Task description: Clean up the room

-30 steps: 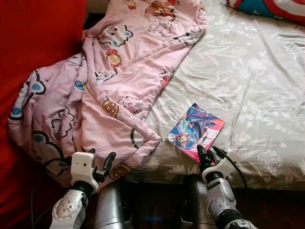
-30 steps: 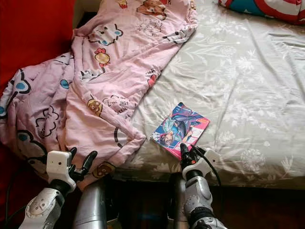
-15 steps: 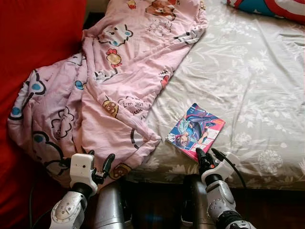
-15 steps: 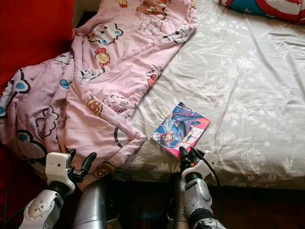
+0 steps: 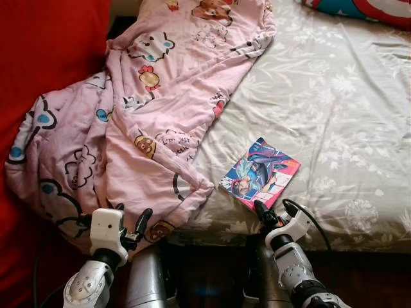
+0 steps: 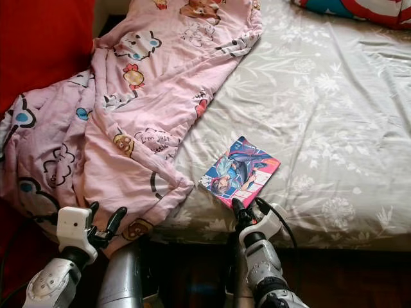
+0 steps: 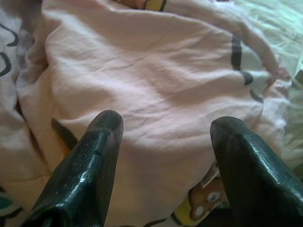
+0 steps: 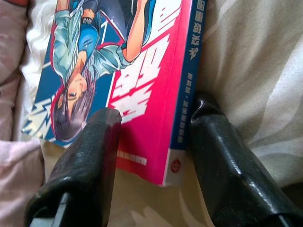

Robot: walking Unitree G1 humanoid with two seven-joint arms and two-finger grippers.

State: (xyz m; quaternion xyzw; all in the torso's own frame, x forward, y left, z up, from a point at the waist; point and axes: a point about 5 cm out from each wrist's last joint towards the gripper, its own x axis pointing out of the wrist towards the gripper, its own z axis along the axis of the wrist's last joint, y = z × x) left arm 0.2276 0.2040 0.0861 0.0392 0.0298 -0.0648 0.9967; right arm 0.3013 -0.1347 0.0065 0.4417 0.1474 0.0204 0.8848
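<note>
Grey floral sheeting covers the bed (image 5: 347, 109), with wide bare room to the right of the comic book (image 5: 260, 173), which lies flat close to the bed's near edge. Just left of it, the rumpled pink blanket (image 5: 141, 115) spills over the bed's left side against a red wall (image 5: 45, 45), its folded corner near the book. A colourful pillow (image 5: 366, 8) sits at the far corner. The right pincer (image 5: 270, 215) is at the book's near corner, its fingers (image 8: 85, 161) spread narrowly, one over the cover and one beside the spine, not clamped. The left pincer (image 5: 131, 224) hovers wide open before the blanket's hanging fold.
</note>
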